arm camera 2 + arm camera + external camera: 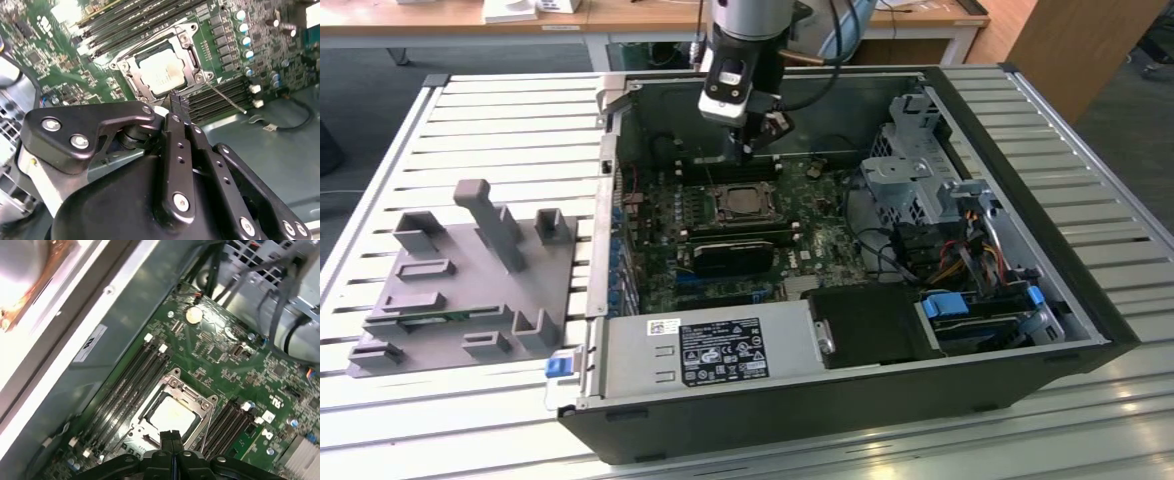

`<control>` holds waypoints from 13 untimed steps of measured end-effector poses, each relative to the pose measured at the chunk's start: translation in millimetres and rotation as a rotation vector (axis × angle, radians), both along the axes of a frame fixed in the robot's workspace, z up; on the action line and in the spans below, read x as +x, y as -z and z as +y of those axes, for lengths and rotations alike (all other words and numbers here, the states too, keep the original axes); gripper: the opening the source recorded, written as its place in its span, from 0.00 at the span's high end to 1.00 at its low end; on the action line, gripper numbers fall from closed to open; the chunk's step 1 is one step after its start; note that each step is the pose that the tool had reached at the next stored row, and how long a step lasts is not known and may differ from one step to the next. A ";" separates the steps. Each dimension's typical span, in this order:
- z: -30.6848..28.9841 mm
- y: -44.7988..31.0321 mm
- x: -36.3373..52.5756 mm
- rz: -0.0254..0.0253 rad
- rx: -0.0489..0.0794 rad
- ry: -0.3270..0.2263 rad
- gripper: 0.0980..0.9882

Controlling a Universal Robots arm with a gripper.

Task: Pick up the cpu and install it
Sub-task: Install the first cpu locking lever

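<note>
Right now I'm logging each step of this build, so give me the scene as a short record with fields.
cpu: the cpu lies flat inside the socket frame on the motherboard, metal top up
gripper: the gripper hangs above the board beside the socket, fingers together, holding nothing
holder block: the grey holder block stands on the slatted table, at the exterior view's left of the computer case
case: open, board exposed
</note>
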State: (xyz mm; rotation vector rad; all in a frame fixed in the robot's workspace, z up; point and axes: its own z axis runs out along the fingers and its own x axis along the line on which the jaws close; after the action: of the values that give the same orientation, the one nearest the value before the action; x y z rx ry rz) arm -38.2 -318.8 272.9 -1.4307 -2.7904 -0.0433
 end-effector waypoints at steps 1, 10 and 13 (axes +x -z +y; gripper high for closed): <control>0.0 0.1 0.0 0.0000 0.000 -0.016 0.99; 0.0 0.3 0.0 0.0000 0.000 -0.157 0.99; 0.0 0.4 0.0 0.0000 0.000 -0.204 0.99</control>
State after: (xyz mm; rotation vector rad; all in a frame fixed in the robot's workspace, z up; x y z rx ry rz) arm -38.2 -318.8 272.5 -1.1388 -2.9188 -0.0423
